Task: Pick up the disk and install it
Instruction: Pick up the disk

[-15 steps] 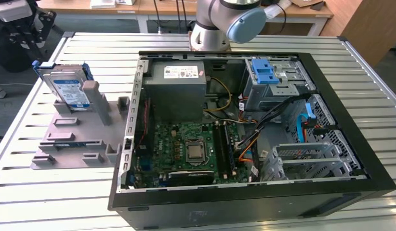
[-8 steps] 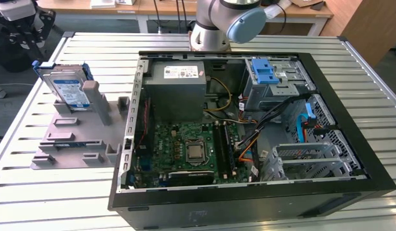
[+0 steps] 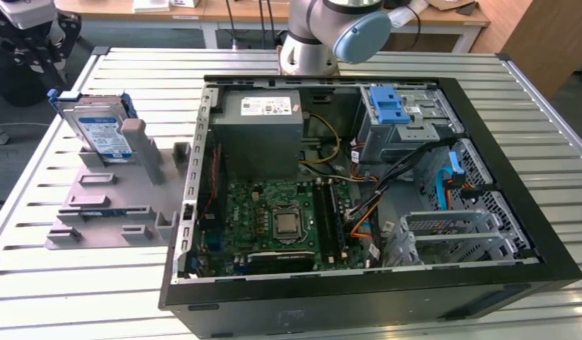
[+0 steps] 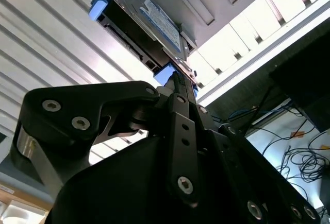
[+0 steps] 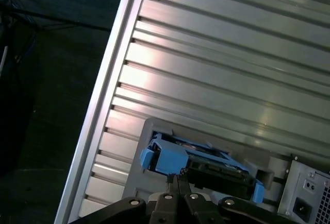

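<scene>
tool (image 5: 177, 175) tips together, right by disk (image 5: 206, 165) in grey stand (image 3: 112, 205).

The disk (image 3: 100, 131) stands on edge in a grey fixture (image 3: 107, 202) at the exterior view's left, on the slatted metal table (image 3: 83, 297). Beside it lies 1 open computer case (image 3: 367, 304), exposing its motherboard (image 3: 282, 219), grey power supply (image 3: 263, 134) and blue-latched drive bay (image 3: 404, 117). The arm (image 3: 333, 32) rises behind the case.
</scene>
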